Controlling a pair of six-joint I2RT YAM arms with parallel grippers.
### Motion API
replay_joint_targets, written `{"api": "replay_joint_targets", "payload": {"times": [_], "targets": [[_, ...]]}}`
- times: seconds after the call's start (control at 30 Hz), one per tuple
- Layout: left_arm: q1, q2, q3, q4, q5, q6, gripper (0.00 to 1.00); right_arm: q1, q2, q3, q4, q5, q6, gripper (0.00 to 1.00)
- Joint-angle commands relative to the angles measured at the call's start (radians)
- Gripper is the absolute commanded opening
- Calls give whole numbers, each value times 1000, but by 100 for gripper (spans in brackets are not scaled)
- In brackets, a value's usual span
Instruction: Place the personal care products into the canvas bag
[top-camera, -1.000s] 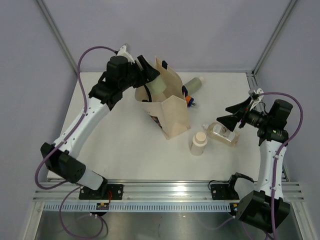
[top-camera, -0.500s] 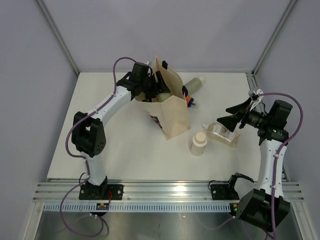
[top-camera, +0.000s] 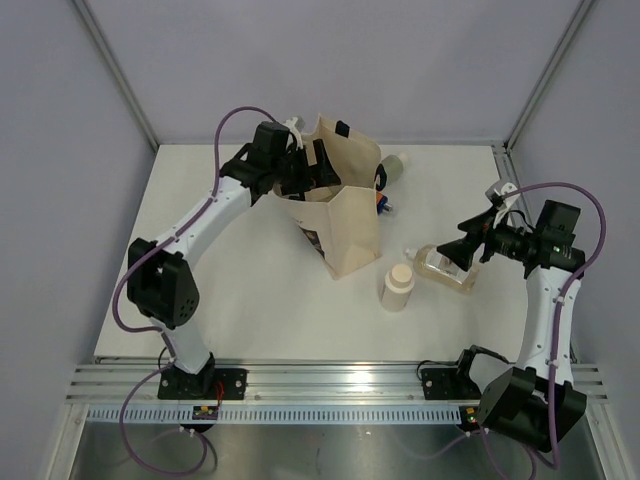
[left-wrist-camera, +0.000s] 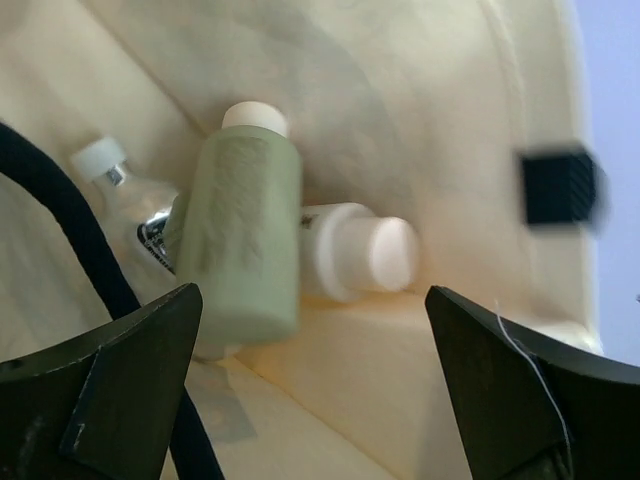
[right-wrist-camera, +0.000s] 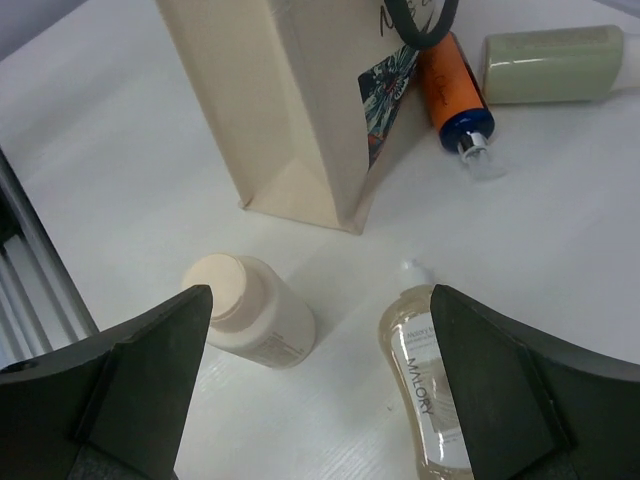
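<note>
L pincer, spread, is hanging in bag, green bottle lying loose inside; R pincer, spread, is hovering over clear bottle, prob. next.

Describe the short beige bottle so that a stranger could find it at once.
Find the canvas bag standing in the middle of the table. Just in front of its near corner is the beige bottle, beside a clear bottle. It stands upright, squat and opaque, while the clear one lies on its side.
</note>
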Motion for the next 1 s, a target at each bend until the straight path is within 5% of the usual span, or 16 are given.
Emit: {"api": "replay_joint_targets", "payload": {"times": [0.0,0.13,0.27,0.37,0.47,0.6,0.97], "targets": [[3,-105,64,-12,-11,116,99,-5,24,85,-200,130,-238,99],[9,-218,40,-50,-53,226,99,-5,101,136,-361,312,-523,99],[9,-370,-31,-115,-203,317,99,9,139,135,-416,398,-632,99],[9,-555,-181,-107,-359,378,99,116,139,122,-327,501,-530,99],[11,-745,-372,-67,-396,429,99,289,156,90,-196,725,-377,100],[14,-925,-576,-53,-421,463,99,355,306,121,-148,927,-233,100],[14,-1203,-822,-64,-418,455,99,440,500,121,-81,1035,-203,100]]}}
